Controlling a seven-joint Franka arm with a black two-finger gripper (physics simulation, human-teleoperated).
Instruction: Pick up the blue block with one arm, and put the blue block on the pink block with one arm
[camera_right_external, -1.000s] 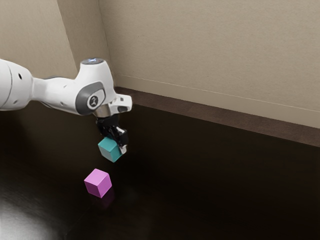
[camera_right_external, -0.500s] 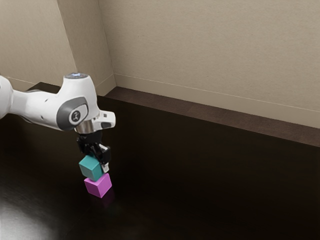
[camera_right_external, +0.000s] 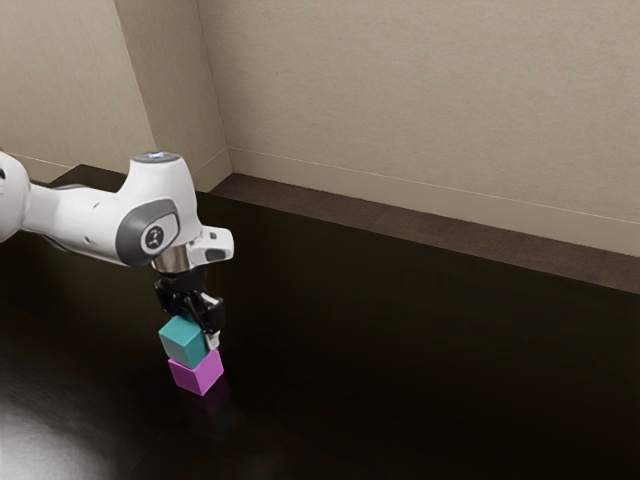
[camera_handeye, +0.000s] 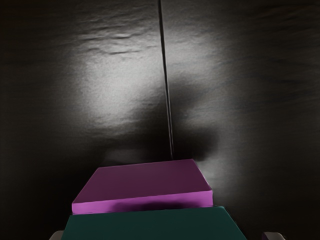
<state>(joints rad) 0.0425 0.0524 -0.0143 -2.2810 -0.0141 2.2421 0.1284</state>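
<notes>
The blue block (camera_right_external: 183, 343) is teal and sits squarely on top of the pink block (camera_right_external: 197, 373) at the lower left of the dark table (camera_right_external: 420, 360) in the exterior view. My gripper (camera_right_external: 188, 328) comes straight down onto it and is shut on the blue block, with a black finger on each side. In the wrist view the blue block (camera_handeye: 155, 226) lies just under my hand, and the pink block's top (camera_handeye: 142, 184) sticks out from beneath it.
A beige wall (camera_right_external: 430, 100) with a baseboard runs along the table's far edge. A thin seam (camera_handeye: 166, 80) crosses the tabletop beyond the pink block. My white arm (camera_right_external: 80, 215) reaches in from the exterior view's left.
My gripper carried the blue block down and toward the exterior view's left, from beside and above the pink block to directly over it, then lowered it onto the pink block.
</notes>
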